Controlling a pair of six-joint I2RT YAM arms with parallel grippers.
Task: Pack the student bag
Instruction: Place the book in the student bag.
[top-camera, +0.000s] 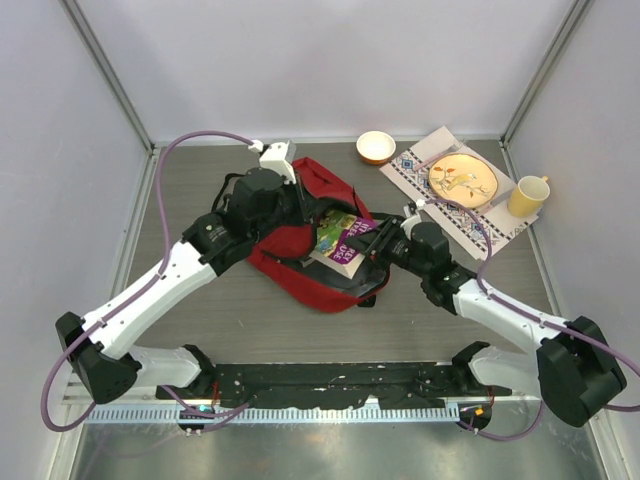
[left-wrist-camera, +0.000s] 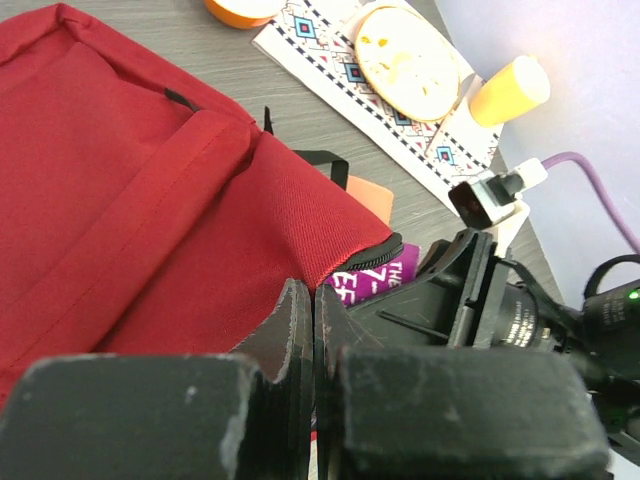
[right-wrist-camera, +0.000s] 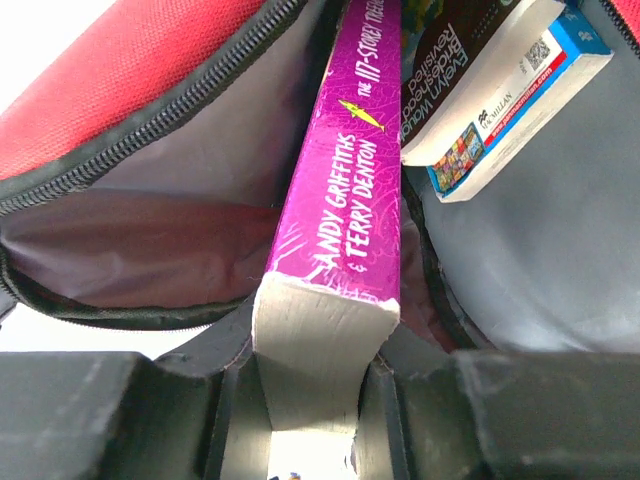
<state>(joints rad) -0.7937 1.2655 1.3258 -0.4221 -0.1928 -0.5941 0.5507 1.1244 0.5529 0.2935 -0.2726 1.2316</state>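
Book (right-wrist-camera: 345, 200), purple, is clamped by its end in the right jaws, partway into the red backpack (top-camera: 285, 262) lying mid-bench (top-camera: 260, 325). Left jaws sit closed at its zipper edge. Best slide it straight in beside the other books (right-wrist-camera: 480, 90), with the mouth wide.

The bag (top-camera: 288, 252) (left-wrist-camera: 130, 200), a soft red backpack with dark zippers and black straps, is lying slumped on its side in the middle of the table (top-camera: 200, 330). Its main compartment is gaping open toward the right, the zipper edge curling back and the grey lining showing inside (right-wrist-camera: 200, 150). A purple book (top-camera: 345, 240) (right-wrist-camera: 350, 200) is poking partway out of the mouth, and two more books (right-wrist-camera: 480, 90) are lying against it deeper in
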